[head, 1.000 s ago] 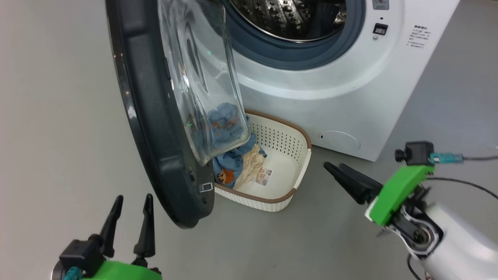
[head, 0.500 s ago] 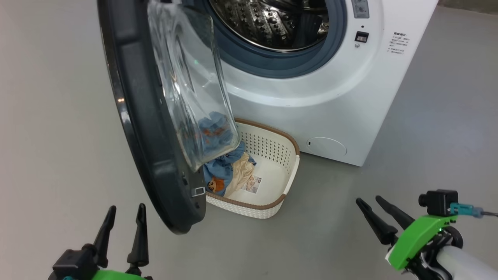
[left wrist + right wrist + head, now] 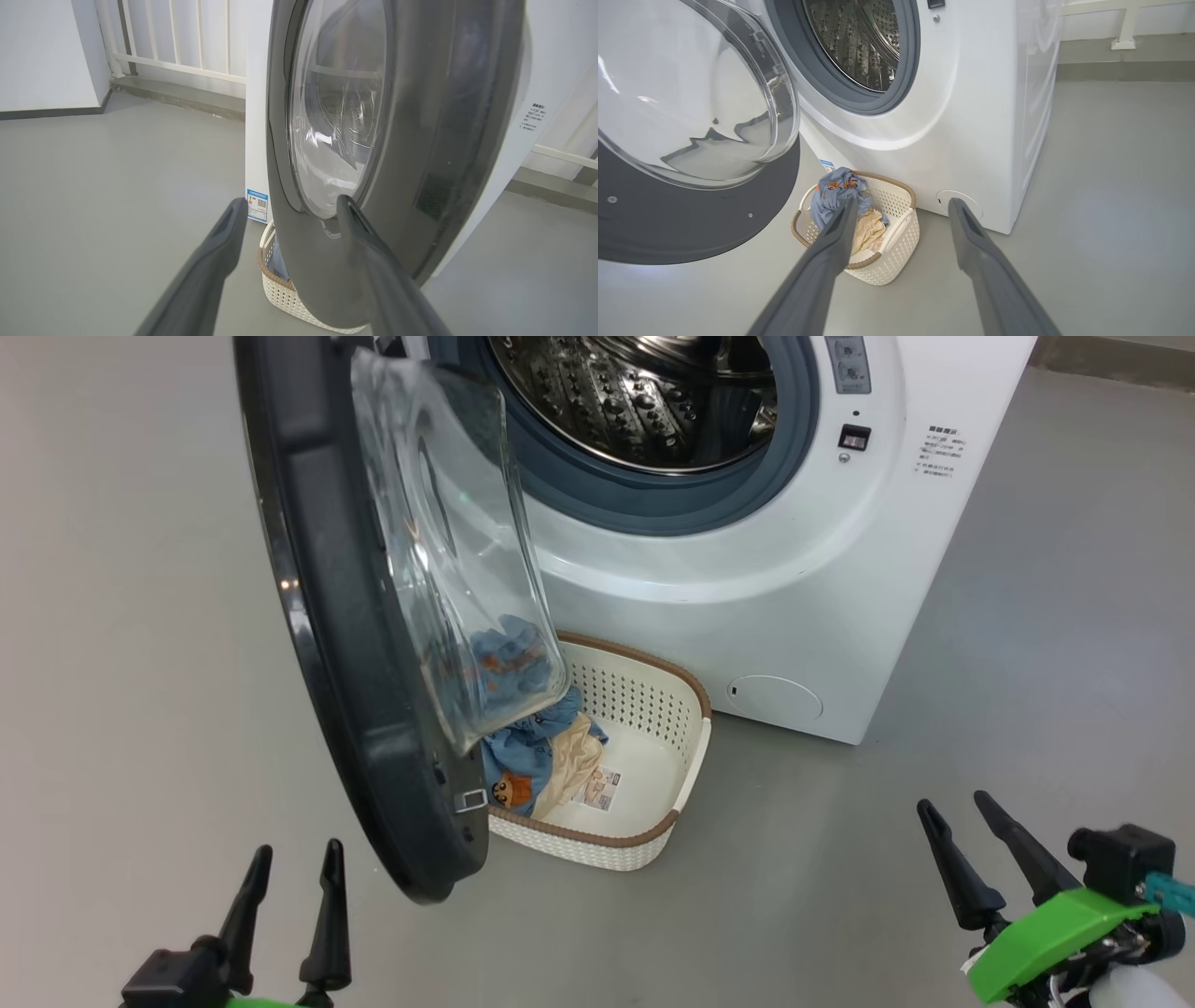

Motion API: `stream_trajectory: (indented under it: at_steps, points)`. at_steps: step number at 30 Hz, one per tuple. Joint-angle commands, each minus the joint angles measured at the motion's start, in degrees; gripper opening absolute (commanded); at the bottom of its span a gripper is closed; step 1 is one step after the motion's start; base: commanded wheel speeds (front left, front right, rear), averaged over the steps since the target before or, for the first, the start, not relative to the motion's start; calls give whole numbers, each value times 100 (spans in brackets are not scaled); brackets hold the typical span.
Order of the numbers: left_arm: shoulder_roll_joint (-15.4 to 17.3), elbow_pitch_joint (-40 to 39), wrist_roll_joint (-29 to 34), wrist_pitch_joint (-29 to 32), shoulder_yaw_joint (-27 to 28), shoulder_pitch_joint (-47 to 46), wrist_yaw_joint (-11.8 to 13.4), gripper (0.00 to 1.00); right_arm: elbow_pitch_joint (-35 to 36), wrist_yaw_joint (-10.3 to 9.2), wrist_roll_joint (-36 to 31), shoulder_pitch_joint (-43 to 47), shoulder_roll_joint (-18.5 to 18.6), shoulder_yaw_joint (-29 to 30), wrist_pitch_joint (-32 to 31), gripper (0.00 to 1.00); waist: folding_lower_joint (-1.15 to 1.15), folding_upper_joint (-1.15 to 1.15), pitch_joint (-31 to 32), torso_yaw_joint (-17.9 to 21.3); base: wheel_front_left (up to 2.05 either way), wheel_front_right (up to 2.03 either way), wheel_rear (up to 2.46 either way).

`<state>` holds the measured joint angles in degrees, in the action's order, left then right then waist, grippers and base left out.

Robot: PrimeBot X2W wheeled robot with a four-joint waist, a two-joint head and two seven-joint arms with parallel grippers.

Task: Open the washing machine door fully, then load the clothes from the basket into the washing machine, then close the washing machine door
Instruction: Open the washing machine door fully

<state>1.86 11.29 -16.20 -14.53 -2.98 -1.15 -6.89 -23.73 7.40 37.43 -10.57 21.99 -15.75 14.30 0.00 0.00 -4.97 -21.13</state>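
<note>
The smooth grey floor (image 3: pixel 140 616) is stretching out flat all around. On it the washing machine (image 3: pixel 794 616) is standing, a big white box with a shiny hard front. Its round hole is showing a steel drum (image 3: pixel 635 401) dotted with little holes, and a soft-looking grey rubber ring (image 3: pixel 653 509) is running around it.

The washing machine door (image 3: pixel 317 616) is hanging open at the left of the hole. It is a big round thing with a wide black rim, and its clear glass middle (image 3: pixel 448 569) is bulging out like a bowl. The door is hanging over the left part of the basket (image 3: pixel 635 845).

The basket is sitting on the floor just beside the foot of the machine. It is cream plastic full of tiny holes, with rounded corners and a brown rim that is looking woven. The clothes (image 3: pixel 523 761) are lying bunched up in its left end. They are soft, crumpled blue cloth with orange bears, and a plain cream piece (image 3: pixel 569 765) is resting beside them. A small paper label (image 3: pixel 597 789) is lying flat on the basket's bottom.

The left gripper (image 3: pixel 297 847) is hovering near the door's lower edge, not touching it, with its jaws spread and holding nothing. The right gripper (image 3: pixel 952 800) is hovering over the floor, well apart from the basket, jaws spread and holding nothing too.
</note>
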Motion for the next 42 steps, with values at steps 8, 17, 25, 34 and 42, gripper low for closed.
stream_trajectory:
  at_steps: [8, 17, 25, 34, 42]
  points:
    - [101, -173, 100, -47, 210, -87, -45, 100, 1147, 9, -1313, 683, -504, 960, 69, 100, 0, 0, 13, -20, 0, 0, 0]
    - [101, -194, 93, -47, 195, -76, -47, 100, 1208, 9, -1734, 1058, -789, 1216, 70, 100, 0, 0, 9, -39, 0, 0, 0]
    - [101, -207, 93, -47, 202, -88, -42, 100, 1084, 9, -1798, 1113, -877, 1228, 70, 100, 0, 0, 35, -39, 0, 0, 0]
    - [101, -921, -14, -47, 451, -329, -1, 0, 1134, 9, -1824, 1094, -881, 1254, 70, 100, 0, 0, 50, -58, 0, 0, 0]
    - [101, -2550, 195, -47, 252, -662, 142, 0, 1157, 9, -1824, 1099, -878, 1282, 70, 100, 0, 0, 73, -49, 0, 0, 0]
